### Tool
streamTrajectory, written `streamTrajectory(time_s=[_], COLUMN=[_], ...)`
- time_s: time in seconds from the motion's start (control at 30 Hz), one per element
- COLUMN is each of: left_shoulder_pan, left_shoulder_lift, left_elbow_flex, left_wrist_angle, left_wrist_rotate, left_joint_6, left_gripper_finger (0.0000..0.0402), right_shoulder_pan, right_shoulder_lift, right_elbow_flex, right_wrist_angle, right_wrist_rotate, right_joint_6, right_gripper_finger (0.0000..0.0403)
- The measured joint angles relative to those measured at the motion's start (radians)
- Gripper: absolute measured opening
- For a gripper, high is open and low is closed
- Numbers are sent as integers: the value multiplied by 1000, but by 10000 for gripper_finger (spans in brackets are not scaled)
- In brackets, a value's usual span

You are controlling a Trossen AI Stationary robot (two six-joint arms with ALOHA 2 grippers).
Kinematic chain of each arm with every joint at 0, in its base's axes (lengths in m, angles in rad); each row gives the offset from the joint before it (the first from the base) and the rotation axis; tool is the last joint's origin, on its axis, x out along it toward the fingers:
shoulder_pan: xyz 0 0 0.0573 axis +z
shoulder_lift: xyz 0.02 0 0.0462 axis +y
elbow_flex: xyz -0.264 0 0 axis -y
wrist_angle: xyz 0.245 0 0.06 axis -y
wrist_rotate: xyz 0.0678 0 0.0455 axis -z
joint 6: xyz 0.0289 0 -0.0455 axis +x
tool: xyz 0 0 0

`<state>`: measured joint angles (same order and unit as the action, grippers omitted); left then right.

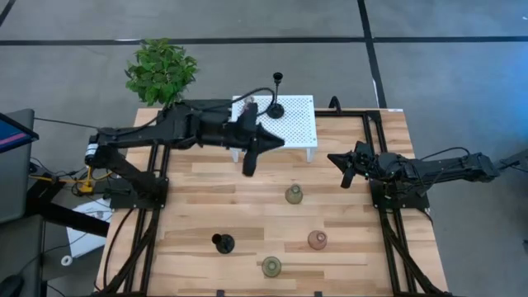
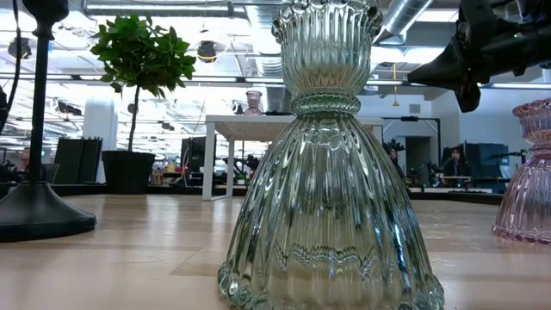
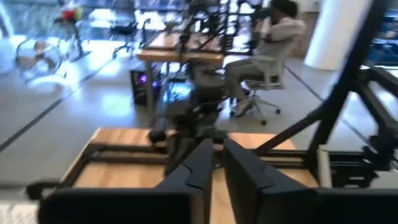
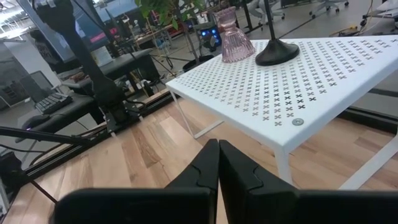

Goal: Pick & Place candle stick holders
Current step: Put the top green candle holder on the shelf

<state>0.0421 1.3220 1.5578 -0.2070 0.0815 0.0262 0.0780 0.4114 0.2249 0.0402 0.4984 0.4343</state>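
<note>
Stock, table: black candle holder (image 1: 222, 242). My left gripper (image 1: 250, 163), nearly closed, empty, before the white shelf (image 1: 301, 124). Olive holder (image 1: 294, 195), likely next: open wide, descend squarely over its neck. Pink holder (image 1: 318, 240). My right gripper (image 1: 346, 172), closed, idle.
</note>
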Motion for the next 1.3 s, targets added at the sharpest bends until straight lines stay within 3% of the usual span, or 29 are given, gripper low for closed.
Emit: streamTrajectory(time_s=[0.13, 0.77, 1.0, 1.3], left_shoulder_pan=[-50, -161, -161, -161], left_shoulder_lift=[-27, -50, -85, -246], left_elbow_flex=[0, -26, -108, -304], left_wrist_angle=[-8, -115, -114, -63], left_wrist_rotate=[2, -5, -31, -81], left_joint_6=[44, 52, 54, 82], left_gripper_finger=[5, 5, 4, 4], right_shoulder_pan=[0, 0, 0, 0], right_shoulder_lift=[0, 0, 0, 0], right_elbow_flex=[0, 0, 0, 0], right_wrist_angle=[0, -2, 6, 16], right_wrist_rotate=[0, -23, -27, -29], right_joint_6=[0, 0, -45, -51], right_gripper_finger=[0, 0, 0, 0])
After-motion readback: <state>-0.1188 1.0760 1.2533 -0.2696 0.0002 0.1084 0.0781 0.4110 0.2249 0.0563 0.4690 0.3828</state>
